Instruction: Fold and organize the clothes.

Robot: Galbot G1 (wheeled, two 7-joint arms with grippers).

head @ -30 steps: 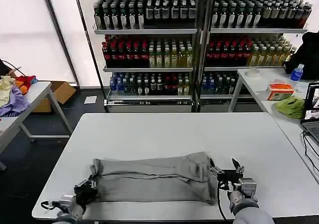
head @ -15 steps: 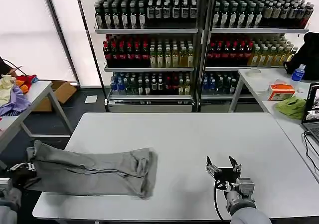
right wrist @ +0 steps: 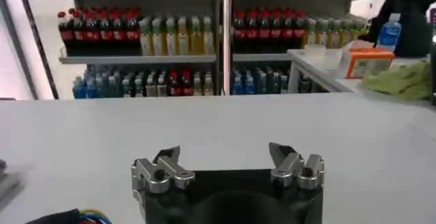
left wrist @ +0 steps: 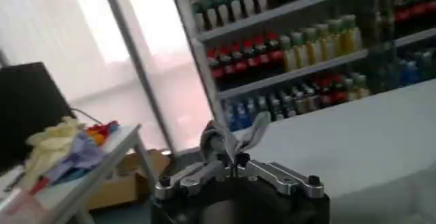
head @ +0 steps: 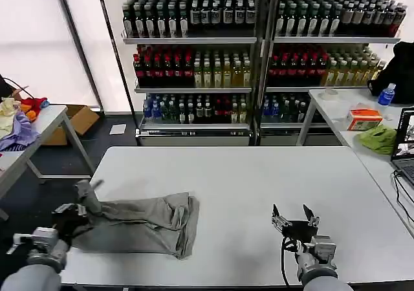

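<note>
A: Item, grey shirt [head: 145,223]: table's [head: 259,174] seven o'clock corner. Your left gripper [head: 76,208] pinches one end, apparently to fold it over.

B: Your right gripper [head: 294,215]: five o'clock, fingers spread, empty, clear.

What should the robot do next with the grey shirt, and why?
Probably bring the left gripper back over the table and lay down the shirt end it pinches. That end is lifted at the table's left edge, the shirt lies bunched, and the right gripper waits open, apart.
</note>
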